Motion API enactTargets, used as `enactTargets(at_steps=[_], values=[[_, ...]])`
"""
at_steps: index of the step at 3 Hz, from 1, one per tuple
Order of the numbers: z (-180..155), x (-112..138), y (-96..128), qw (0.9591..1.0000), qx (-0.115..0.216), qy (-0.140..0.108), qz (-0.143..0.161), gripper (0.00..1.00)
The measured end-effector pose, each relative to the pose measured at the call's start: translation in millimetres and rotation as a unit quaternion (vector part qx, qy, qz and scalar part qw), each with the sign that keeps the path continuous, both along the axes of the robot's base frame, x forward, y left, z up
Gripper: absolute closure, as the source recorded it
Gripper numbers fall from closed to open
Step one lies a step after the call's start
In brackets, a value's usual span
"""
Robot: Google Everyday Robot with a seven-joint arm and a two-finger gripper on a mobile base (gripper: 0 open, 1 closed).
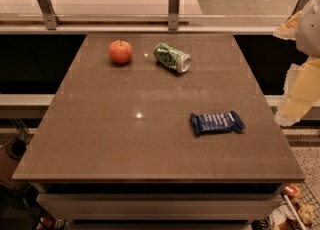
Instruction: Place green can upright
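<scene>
The green can (pixel 172 57) lies on its side at the far middle of the brown table (pixel 125 139), with its silver end facing right and toward me. My gripper (pixel 298 94) is a pale white and yellowish shape at the right edge of the view. It hangs beyond the table's right side, well to the right of the can and touching nothing.
A red-orange apple (pixel 120 51) sits left of the can. A flat dark blue snack wrapper (pixel 217 122) lies at the near right of the table. A glass railing with metal posts (pixel 173 6) runs behind the table's far edge.
</scene>
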State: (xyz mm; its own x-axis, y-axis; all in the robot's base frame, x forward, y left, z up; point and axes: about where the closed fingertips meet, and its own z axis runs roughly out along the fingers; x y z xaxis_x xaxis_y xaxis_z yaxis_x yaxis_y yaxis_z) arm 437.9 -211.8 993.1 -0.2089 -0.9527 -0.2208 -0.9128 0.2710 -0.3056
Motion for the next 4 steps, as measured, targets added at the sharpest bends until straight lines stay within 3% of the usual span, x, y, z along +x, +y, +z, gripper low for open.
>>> enactTargets(at_steps=[2, 4], values=[[3, 2, 2, 1.0, 0.006, -0.004, -0.003, 0.0], [14, 41, 32, 0.9971, 0.067, -0.004, -0.038, 0.0]])
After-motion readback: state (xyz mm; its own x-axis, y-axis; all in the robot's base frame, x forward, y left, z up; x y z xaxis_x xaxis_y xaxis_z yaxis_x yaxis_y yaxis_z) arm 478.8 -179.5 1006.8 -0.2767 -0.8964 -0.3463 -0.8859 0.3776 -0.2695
